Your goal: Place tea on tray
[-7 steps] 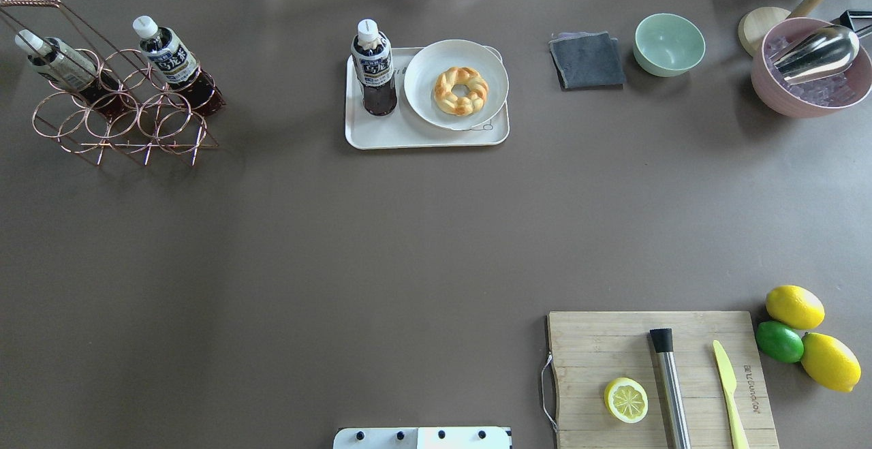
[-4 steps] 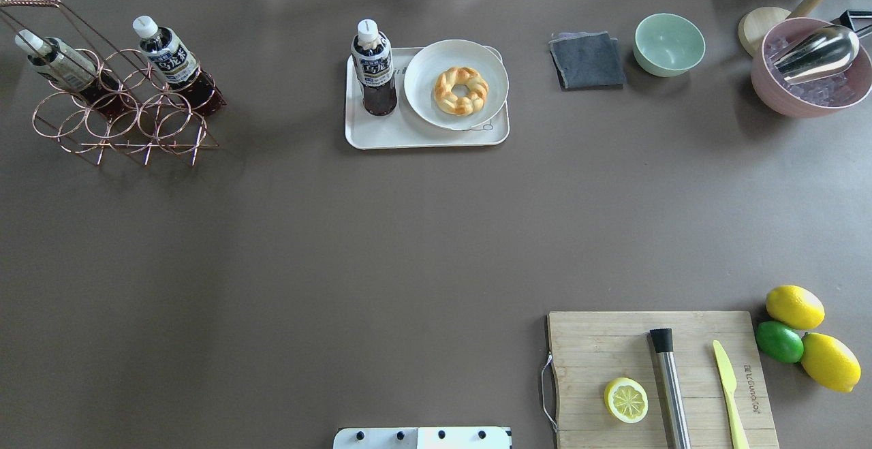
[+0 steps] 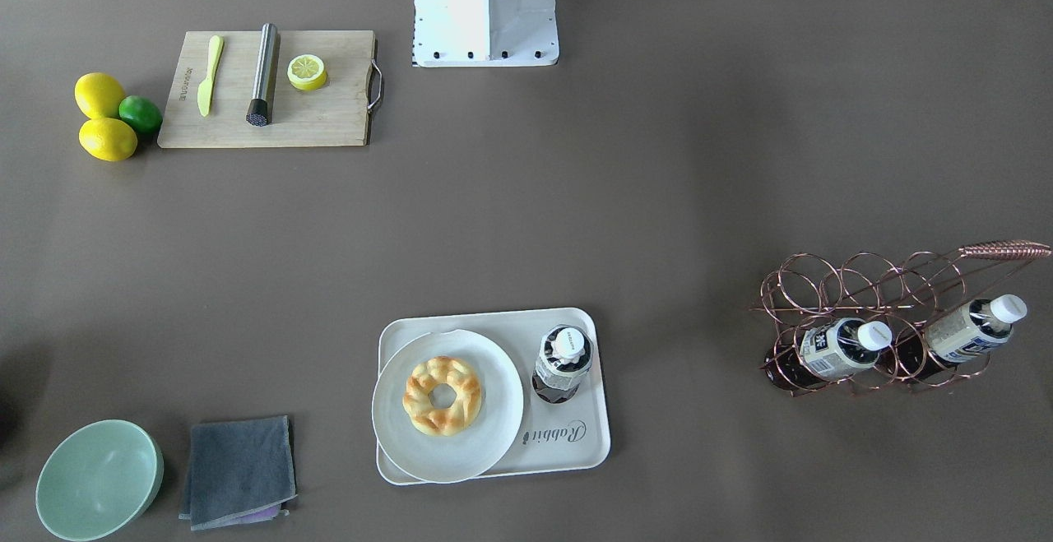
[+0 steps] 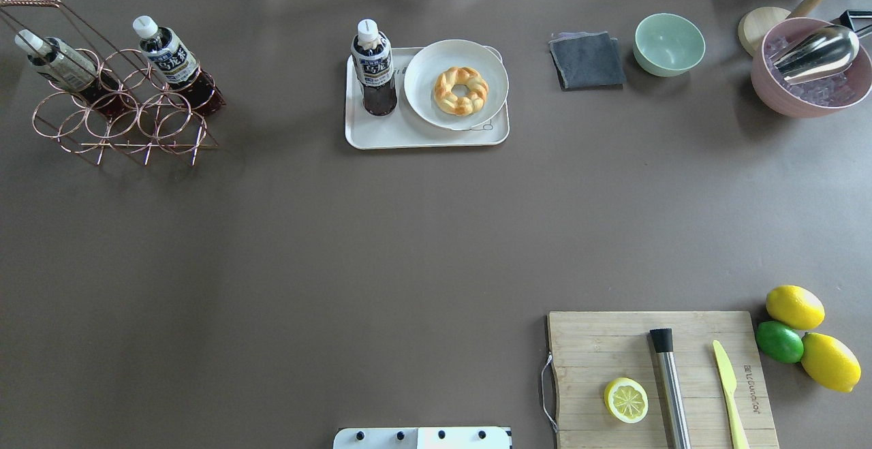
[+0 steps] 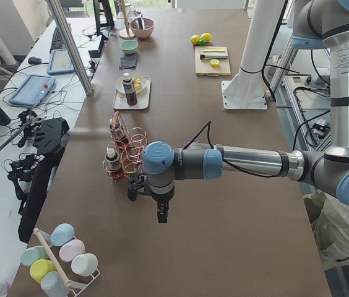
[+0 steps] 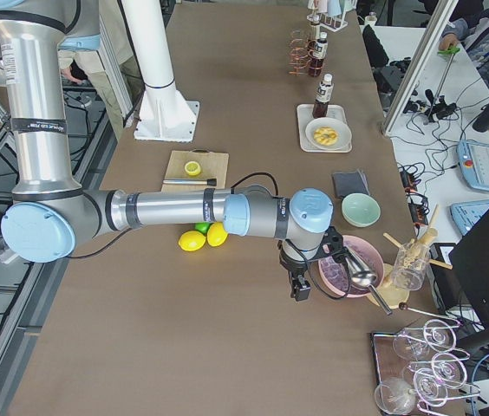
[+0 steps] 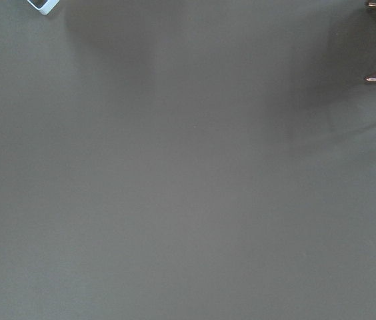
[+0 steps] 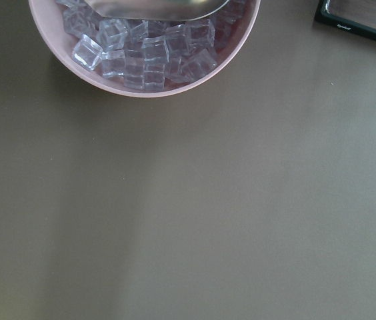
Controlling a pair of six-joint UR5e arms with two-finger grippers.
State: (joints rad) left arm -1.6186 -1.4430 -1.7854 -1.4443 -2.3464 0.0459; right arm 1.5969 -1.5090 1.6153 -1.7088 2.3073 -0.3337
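Note:
One tea bottle stands upright on the left part of the cream tray, beside a white plate. It also shows in the front view on the tray. Two alike bottles lie slanted in a copper wire rack. My left gripper hangs over bare table near the rack, seen only in the left side view. My right gripper hangs beside the pink bowl, seen only in the right side view. I cannot tell whether either is open or shut.
A white plate with a doughnut sits on the tray. A grey cloth, green bowl and pink ice bowl with a metal scoop stand at the back right. A cutting board with half lemon, muddler and knife, two lemons and a lime lie front right.

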